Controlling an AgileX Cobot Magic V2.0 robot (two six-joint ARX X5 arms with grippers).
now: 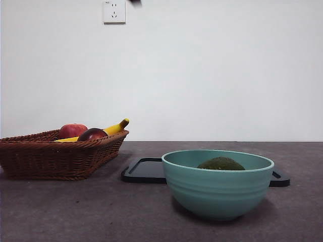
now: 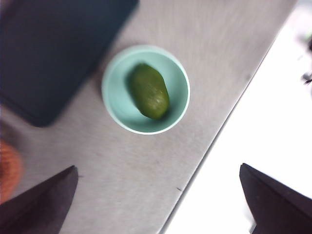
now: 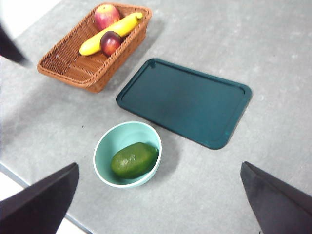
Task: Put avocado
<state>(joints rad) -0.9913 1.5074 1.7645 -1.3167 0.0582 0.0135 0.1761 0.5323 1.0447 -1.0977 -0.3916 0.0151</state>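
While both pincers hang high, jaws apart, avocado [image 3: 134, 160] lies in teal bowl [image 3: 105, 146], well below.

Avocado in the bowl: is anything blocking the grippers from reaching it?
No. The avocado lies uncovered in the bowl. Both the left gripper and right gripper are above it, jaws open, nothing between.

Soft, even light throughout — no glare in the front view, where the bowl [image 1: 217, 183] throws a faint shadow onto the grey worktop [image 1: 75, 212] beneath it. The left wrist view is blurred and smeared, its 3 o'clock side washed out white. The right wrist view is sharper — the tray [image 3: 185, 101] casts a slight shadow.
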